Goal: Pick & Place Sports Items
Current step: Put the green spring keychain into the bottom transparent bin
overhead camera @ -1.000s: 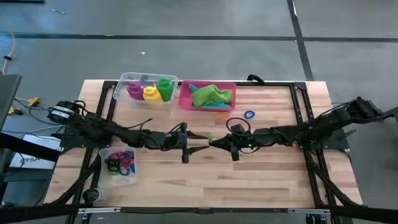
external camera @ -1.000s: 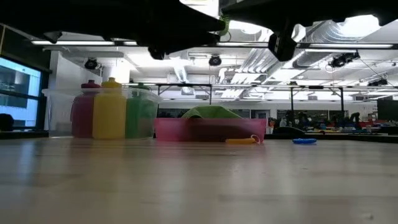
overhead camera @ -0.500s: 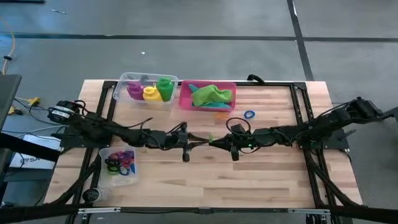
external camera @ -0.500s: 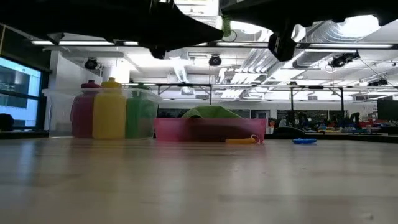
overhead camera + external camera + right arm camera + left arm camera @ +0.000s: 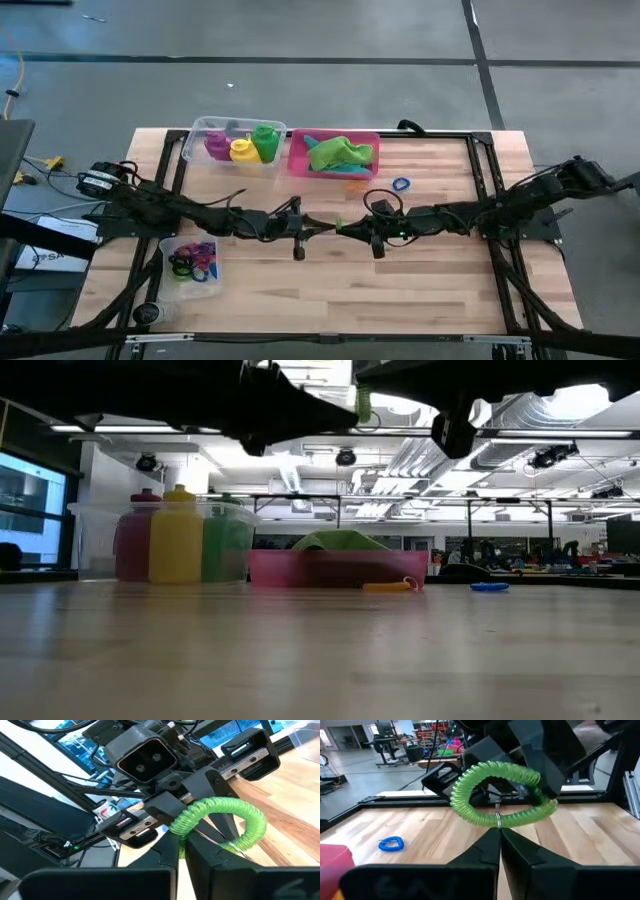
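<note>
A handover is in hand above the middle of the counter [image 5: 330, 290]. The green coil ring [image 5: 500, 795] hangs in the air between the two arms — the left gripper [image 5: 322, 227] has its jaws closed on one side of it, and the right gripper [image 5: 347, 229] has its jaws closed on the other, tips almost meeting.

The other items are already sorted: the bottles [image 5: 240, 145] in a clear tub [image 5: 200, 128], the green cloth [image 5: 340, 153] in the pink tray [image 5: 298, 165], more rings in the small tub [image 5: 195, 262]. A blue ring [image 5: 401, 184] lies loose near the tray.

Next, I judge, the right jaws should let go so the left arm can carry the ring back to the small tub on its side.
</note>
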Action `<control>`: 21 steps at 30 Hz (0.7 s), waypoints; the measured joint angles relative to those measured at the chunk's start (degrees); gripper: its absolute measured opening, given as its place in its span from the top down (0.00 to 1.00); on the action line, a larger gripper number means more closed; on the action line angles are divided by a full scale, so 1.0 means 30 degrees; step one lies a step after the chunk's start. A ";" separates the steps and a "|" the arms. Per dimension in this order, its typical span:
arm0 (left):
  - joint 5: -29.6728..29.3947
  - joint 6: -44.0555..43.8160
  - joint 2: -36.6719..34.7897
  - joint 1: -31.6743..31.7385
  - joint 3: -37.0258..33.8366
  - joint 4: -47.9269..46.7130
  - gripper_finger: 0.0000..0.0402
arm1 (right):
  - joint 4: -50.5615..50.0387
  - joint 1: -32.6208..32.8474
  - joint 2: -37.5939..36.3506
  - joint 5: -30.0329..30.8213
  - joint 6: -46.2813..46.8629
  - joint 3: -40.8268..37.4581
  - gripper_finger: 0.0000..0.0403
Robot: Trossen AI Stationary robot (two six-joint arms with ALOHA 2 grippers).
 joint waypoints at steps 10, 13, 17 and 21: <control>0.0010 0.0006 0.0000 0.0000 0.0000 -0.0795 1.00 | 0.0004 0.0186 0.0000 0.0090 -0.0488 0.0000 0.93; 0.0007 0.0006 0.0000 0.0000 0.0000 -0.0853 1.00 | -0.0003 0.0332 0.0000 0.0473 -0.0488 0.0000 0.83; 0.0007 0.0006 0.0000 0.0000 0.0000 -0.0868 1.00 | 0.0004 0.0500 0.0000 0.0753 -0.0455 0.0000 0.67; 0.0007 0.0006 0.0000 0.0000 0.0000 -0.1138 1.00 | 0.0004 0.0503 0.0000 0.0779 -0.0354 0.0000 0.54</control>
